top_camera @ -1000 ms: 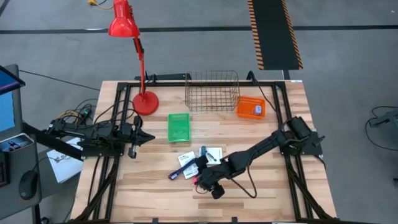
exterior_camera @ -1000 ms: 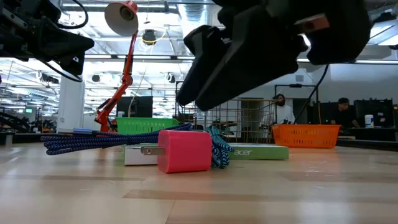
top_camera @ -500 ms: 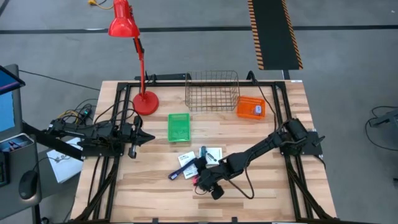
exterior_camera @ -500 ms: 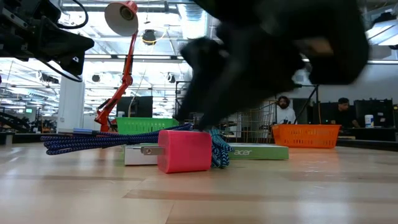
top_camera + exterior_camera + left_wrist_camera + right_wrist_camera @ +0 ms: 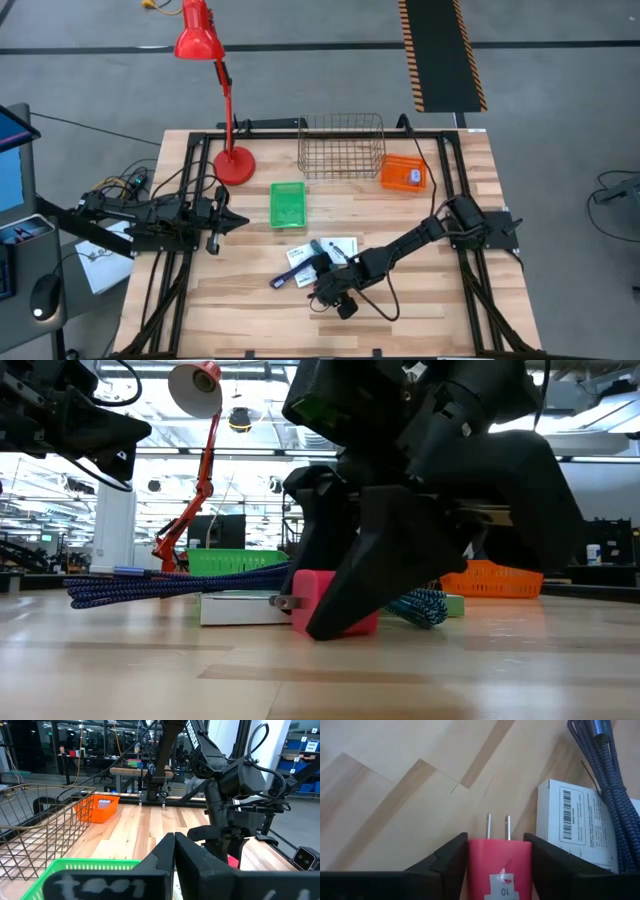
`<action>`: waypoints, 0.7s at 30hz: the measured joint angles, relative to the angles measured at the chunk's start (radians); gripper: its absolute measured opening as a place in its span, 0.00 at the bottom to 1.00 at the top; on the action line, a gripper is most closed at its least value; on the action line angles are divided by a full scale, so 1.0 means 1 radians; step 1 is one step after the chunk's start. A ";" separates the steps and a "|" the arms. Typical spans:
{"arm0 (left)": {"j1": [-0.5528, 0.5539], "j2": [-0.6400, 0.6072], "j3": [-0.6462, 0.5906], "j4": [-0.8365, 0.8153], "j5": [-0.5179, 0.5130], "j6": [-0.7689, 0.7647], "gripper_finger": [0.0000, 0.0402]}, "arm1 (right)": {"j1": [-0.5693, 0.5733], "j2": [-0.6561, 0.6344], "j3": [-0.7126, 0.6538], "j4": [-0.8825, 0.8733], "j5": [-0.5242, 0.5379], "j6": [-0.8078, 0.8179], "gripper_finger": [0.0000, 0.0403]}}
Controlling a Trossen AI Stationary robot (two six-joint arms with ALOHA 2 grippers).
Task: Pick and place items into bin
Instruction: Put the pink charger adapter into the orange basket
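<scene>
Orange bin (image 5: pixel 403 173) holds a white item; wire basket (image 5: pixel 341 146) beside it.

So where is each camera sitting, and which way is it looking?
High view: above the wooden table, looking straight down; both dark arms show.
Low view: at tabletop height, looking level across; the right gripper straddles the pink-red plug-in charger block.
Left wrist view: on the left arm, facing across the table past its shut left gripper toward the right arm.
Right wrist view: looking down between its open fingers at the charger.
Shared: the charger shows in the low and right wrist views.
</scene>
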 joint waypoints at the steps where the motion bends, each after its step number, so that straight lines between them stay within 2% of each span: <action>1: 0.000 0.000 0.000 0.000 0.000 0.000 0.00 | 0.000 0.000 0.000 0.000 -0.002 0.000 0.45; 7: 0.000 0.000 0.000 0.000 0.000 0.000 0.00 | 0.000 -0.004 0.000 -0.003 0.000 0.000 0.40; 11: 0.000 0.000 0.000 0.000 0.000 0.000 0.00 | 0.005 -0.004 0.008 -0.018 0.006 0.007 0.40; 15: 0.000 0.000 0.000 0.000 0.000 0.000 0.00 | 0.013 -0.003 0.058 -0.117 0.013 0.018 0.42; 21: 0.000 0.000 0.000 0.000 0.000 0.000 0.00 | 0.013 -0.002 0.193 -0.350 0.013 0.018 0.38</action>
